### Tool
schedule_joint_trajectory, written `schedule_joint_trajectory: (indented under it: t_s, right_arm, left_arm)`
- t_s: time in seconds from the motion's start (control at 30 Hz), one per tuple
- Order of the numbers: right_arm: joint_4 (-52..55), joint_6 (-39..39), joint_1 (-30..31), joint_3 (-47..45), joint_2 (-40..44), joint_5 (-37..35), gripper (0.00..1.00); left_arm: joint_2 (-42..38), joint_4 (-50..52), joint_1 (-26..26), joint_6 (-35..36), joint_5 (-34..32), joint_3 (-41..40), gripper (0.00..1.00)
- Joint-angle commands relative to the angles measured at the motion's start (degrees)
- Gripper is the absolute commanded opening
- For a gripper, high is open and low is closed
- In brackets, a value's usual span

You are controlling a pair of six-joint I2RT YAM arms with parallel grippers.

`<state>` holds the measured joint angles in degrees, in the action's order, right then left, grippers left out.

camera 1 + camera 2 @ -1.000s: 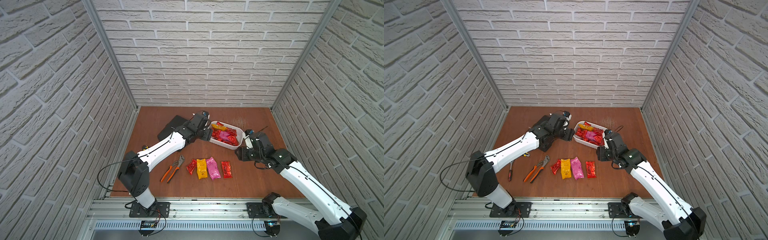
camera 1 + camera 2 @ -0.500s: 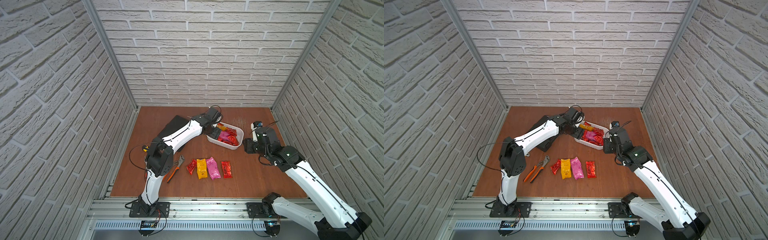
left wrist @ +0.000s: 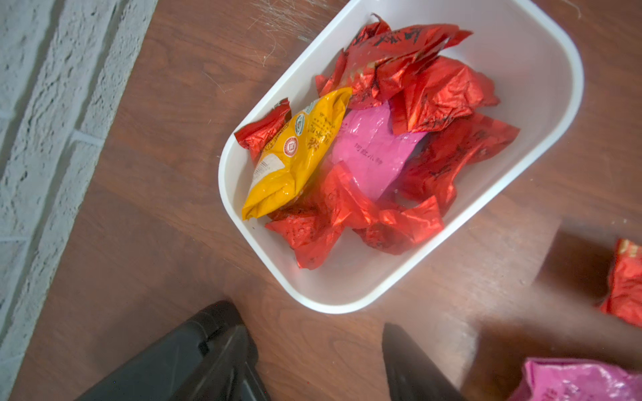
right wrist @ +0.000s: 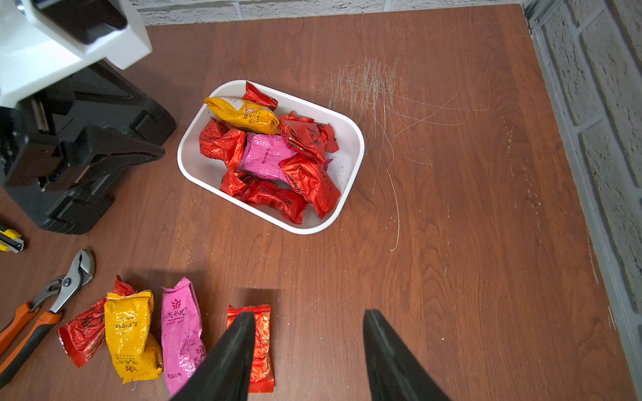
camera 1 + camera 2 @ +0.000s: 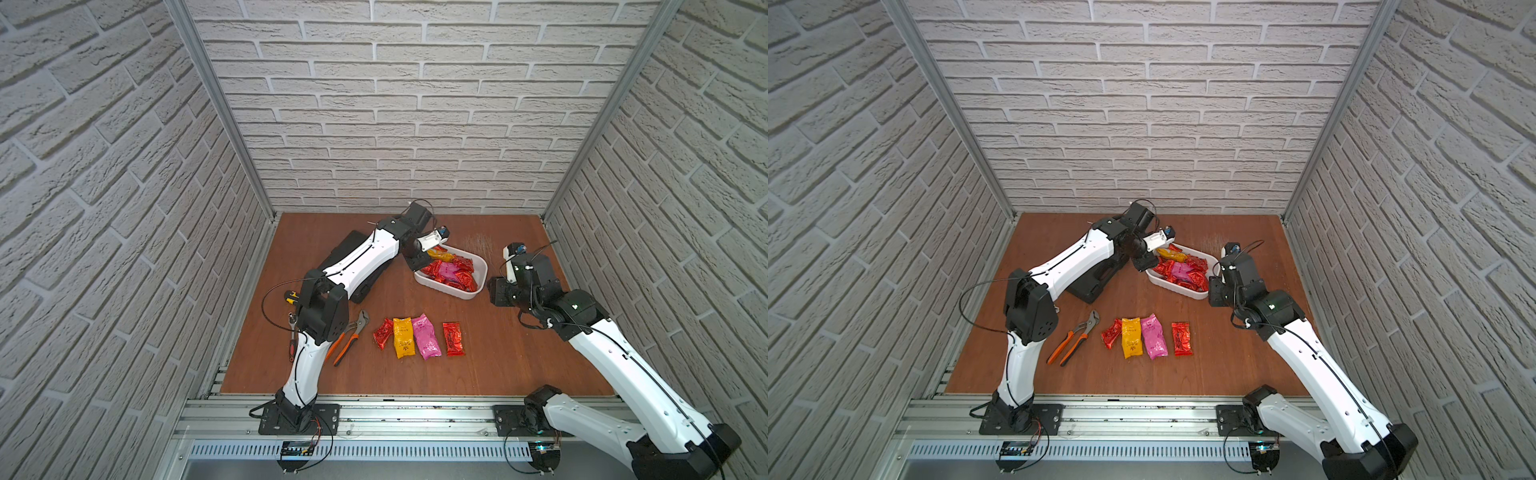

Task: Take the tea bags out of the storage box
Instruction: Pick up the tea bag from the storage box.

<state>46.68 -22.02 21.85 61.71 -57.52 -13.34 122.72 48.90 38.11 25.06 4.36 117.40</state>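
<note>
Though well under way, looks far from finished as a job. Shows a heap of tea bags (image 4: 305, 180), mostly red foil, lying in the storage box (image 4: 347, 163), a shallow white tub on the brown counter (image 4: 451, 208). Shows only four sachets (image 5: 415, 336) laid out in a row nearer the front edge, well apart from the tub.

Shows the left claw (image 3: 314, 323) just outside the tub's rim, spread open and empty, tips aimed at bare counter beside the rim. Shows the right claw (image 4: 309, 314) raised on the far side of the tub, likewise parted and holding nothing. From its own wrist camera, overlaps the red end sachet of the row, yet grips none.

Reads as the approach to the next pick, most likely by the left claw. Calls for moving that claw over the rim and lowering it onto a top-lying sachet such as the yellow one (image 3: 295, 152). Calls next for closing across the sachet's crinkled body and lifting straight up. Needs care not to drag neighbours or shift the light tub. Ends with a set-down beside the row. Leaves the pink sachet (image 3: 371, 152), half buried under red ones, for later. Steers clear of the orange-handled pliers (image 5: 349, 336) and the black tool case (image 5: 1096, 282).
</note>
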Motion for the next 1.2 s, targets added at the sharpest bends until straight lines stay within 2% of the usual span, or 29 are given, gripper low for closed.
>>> schedule_joint_trajectory:
  t_s: [0.0,0.17,0.4,0.57,1.0,1.17]
  right_arm:
    - [0.5,0.3,-0.4,1.3,0.9,0.5,0.55]
    - [1.3,0.4,-0.5,2.2,0.1,0.9,0.55]
    - [2.4,0.6,-0.6,3.3,-0.6,1.7,0.54]
    - [3.3,0.6,-0.6,3.6,-0.7,2.0,0.54]
    - [4.4,-0.6,-0.7,3.9,0.2,2.4,0.53]
    - [4.1,-2.1,-0.7,2.3,2.8,3.1,0.53]
  left_arm:
    - [2.4,3.6,-0.4,9.9,3.6,1.9,0.64]
    - [5.1,3.2,-0.1,12.7,4.7,3.7,0.56]
    - [7.1,-3.3,0.6,14.2,1.9,3.5,0.58]
    - [7.5,-7.5,0.9,14.8,-0.2,2.5,0.55]
    - [11.4,-5.0,0.9,15.5,2.9,6.1,0.50]
    - [14.0,-5.9,1.0,14.6,2.4,9.0,0.40]
